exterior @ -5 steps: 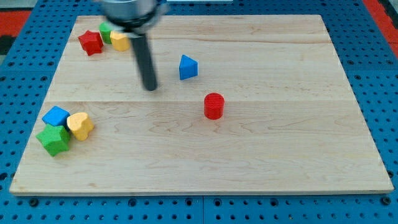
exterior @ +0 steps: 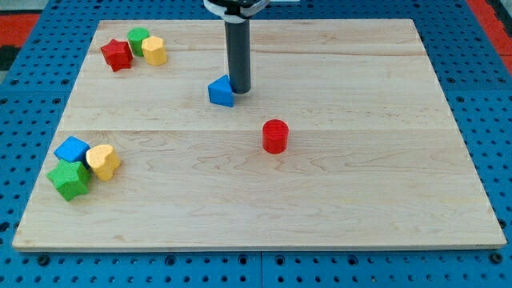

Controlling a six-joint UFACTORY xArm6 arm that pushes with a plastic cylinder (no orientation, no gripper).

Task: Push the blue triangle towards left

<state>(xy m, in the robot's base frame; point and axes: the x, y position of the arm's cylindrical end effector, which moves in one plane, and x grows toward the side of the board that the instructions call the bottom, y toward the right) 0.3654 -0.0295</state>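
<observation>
Now the small blue triangle block (exterior: 221,92) sits on the pale wooden board (exterior: 360,184), a little toward the view's left of the board's middle and in its upper half. It looks like a solid wedge with a matte painted finish, its top face a lighter blue than its shaded front side, and its edges are crisp. My tip (exterior: 240,89), the lower end of a straight dark rod with a smooth, faintly glossy surface, stands upright just beside the triangle on the view's right, touching it or very nearly so. The rod carries no pincer, so nothing is clenched or grasped; it only presses against things sideways.

Below and to the view's right of the triangle stands a red cylinder block (exterior: 274,135), well apart from it. Near the board's upper left corner a red star-shaped block (exterior: 117,54), a green rounded block (exterior: 138,38) and a yellow rounded block (exterior: 154,50) cluster closely. At the lower left, a blue cube (exterior: 72,149), a yellow heart-shaped block (exterior: 103,161) and a green block (exterior: 69,179) of a star-like shape lie packed together. The board shows long straight grain lines and rests on a blue perforated surface (exterior: 488,96).
</observation>
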